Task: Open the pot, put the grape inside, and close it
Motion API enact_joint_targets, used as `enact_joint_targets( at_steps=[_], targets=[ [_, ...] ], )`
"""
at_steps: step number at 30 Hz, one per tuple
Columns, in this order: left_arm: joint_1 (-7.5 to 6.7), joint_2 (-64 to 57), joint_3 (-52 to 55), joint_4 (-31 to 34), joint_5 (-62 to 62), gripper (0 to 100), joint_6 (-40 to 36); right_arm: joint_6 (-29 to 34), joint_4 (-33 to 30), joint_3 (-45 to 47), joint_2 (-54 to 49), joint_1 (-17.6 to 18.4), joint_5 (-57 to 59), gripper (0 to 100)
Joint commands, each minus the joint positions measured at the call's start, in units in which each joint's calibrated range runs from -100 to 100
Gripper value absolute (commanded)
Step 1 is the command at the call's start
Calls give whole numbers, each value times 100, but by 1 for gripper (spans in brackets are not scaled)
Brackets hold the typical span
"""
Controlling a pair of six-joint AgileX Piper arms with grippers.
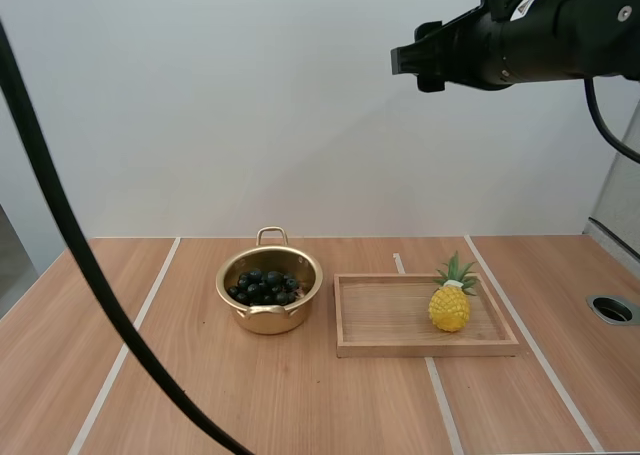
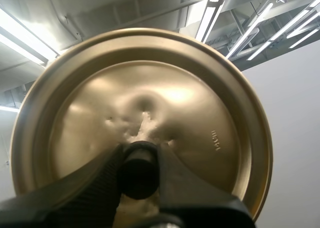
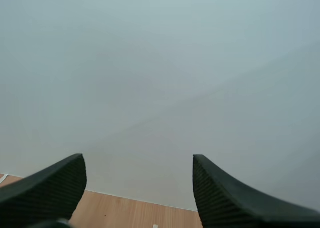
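A gold pot [image 1: 269,293] stands uncovered on the table, left of centre, with a dark bunch of grapes [image 1: 264,287] inside it. The pot's gold lid [image 2: 145,112] is held up in the air, its top face turned toward the left wrist camera. My left gripper [image 2: 139,170] is shut on the lid's black knob [image 2: 138,169]. My right gripper [image 3: 137,188] is open with nothing between its fingers, facing the wall above the table's far edge. In the high view the right arm [image 1: 500,40] is raised high at the upper right.
A wooden tray [image 1: 390,320] lies right of the pot with a yellow toy pineapple [image 1: 450,300] standing on its right part. A round hole [image 1: 612,309] sits in the table near the right edge.
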Motion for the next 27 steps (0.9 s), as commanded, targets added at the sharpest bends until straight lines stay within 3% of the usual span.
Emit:
enact_joint_targets(
  at_steps=[1, 5, 6, 7, 9, 10, 16, 27],
  targets=[
    [-13, -26, -19, 1, -119, 0, -46, 227, -271, -48, -124, -96, -229, 100],
    [-13, -26, -19, 1, -119, 0, -46, 270, -339, -289, -124, -146, -247, 100],
    [-13, -26, -19, 1, -119, 0, -46, 285, -339, -376, -124, -146, -247, 95],
    [-13, -26, -19, 1, -119, 0, -46, 285, -339, -470, -124, -146, -247, 78],
    [-13, -26, -19, 1, -119, 0, -46, 285, -412, -630, -124, -146, -247, 35],
    [-13, -26, -19, 1, -119, 0, -46, 285, -441, -702, -124, -146, -247, 3],
    [-13, 32, -5, 1, 189, 0, -109, 294, -454, -913, -124, -146, -293, 0],
    [-13, 906, 7, 120, 2081, 0, -115, 294, -454, -972, -167, -146, -326, 0]
  ],
)
